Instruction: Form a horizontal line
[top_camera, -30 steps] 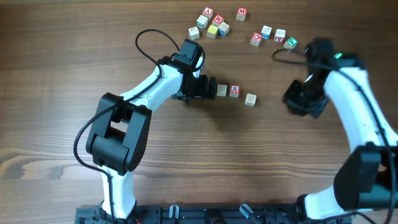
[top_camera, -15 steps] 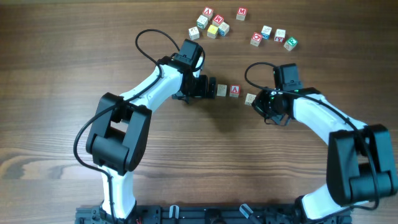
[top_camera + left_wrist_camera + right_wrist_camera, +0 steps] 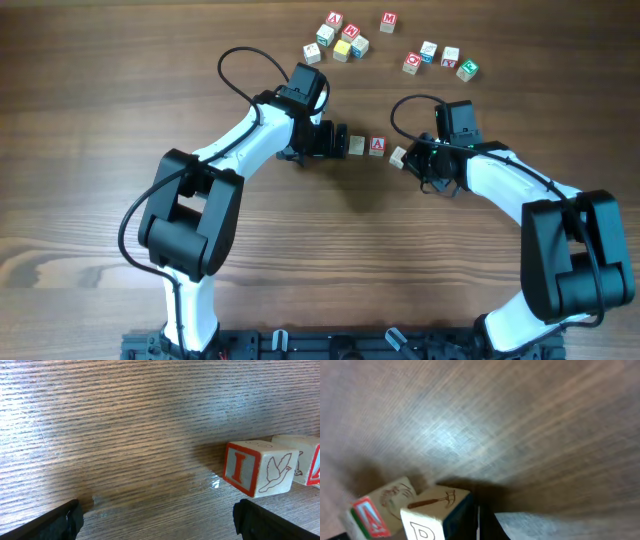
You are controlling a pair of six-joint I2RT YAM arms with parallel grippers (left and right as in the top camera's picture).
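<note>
Three blocks in a rough row mid-table, a claw at each end.
Left claw [image 3: 338, 141] gapes open beside the I block [image 3: 255, 467]; right claw [image 3: 412, 160] touches the tilted P block [image 3: 398, 156], grip unclear; spare blocks [image 3: 338, 38] lie beyond.

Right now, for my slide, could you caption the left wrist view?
Open jaws of the left gripper frame the wooden table, an I block and a second block ahead.
</note>
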